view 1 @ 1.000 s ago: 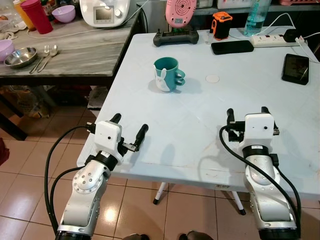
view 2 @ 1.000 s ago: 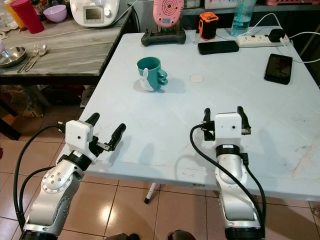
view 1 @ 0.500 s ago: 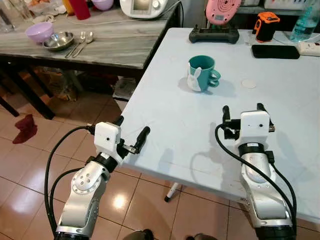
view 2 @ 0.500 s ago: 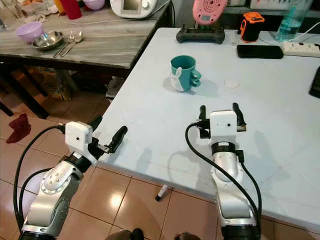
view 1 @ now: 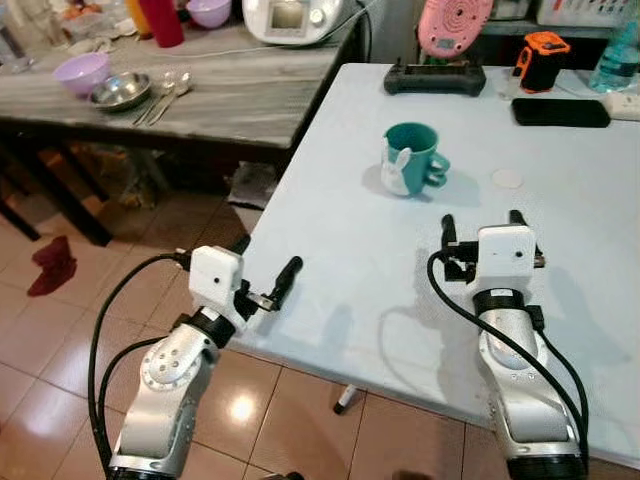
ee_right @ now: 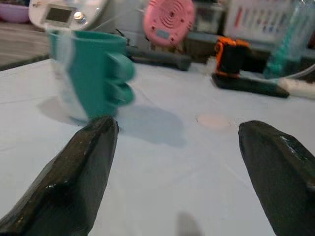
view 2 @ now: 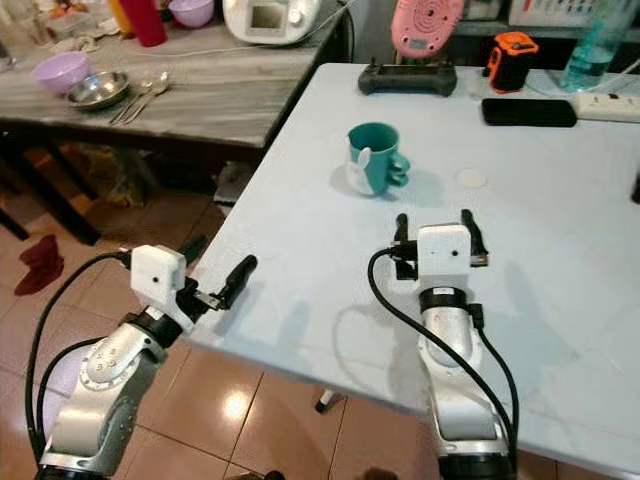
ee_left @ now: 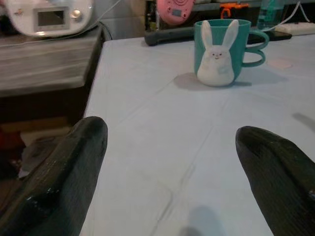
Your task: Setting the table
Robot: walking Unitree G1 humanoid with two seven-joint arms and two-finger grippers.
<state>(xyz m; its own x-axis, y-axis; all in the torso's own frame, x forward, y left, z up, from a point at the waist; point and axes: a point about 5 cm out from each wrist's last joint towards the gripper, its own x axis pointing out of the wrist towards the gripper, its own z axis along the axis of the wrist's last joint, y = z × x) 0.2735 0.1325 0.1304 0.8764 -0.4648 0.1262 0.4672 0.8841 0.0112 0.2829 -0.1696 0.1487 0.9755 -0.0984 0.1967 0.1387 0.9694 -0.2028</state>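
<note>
A smooth pale-blue table (view 1: 350, 250) carries a glossy teal mug (view 1: 410, 158) with a white rabbit moulded on its side. Short of the mug, the right gripper (view 1: 478, 226) and left gripper (view 1: 262, 268) hover wide open, empty.

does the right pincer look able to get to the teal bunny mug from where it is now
Probably yes. The right pincer hovers open over the white table, with bare tabletop between it and the teal mug ahead, slightly to its left.

Camera swung left; grey side table (view 1: 200, 95) fuller.
</note>
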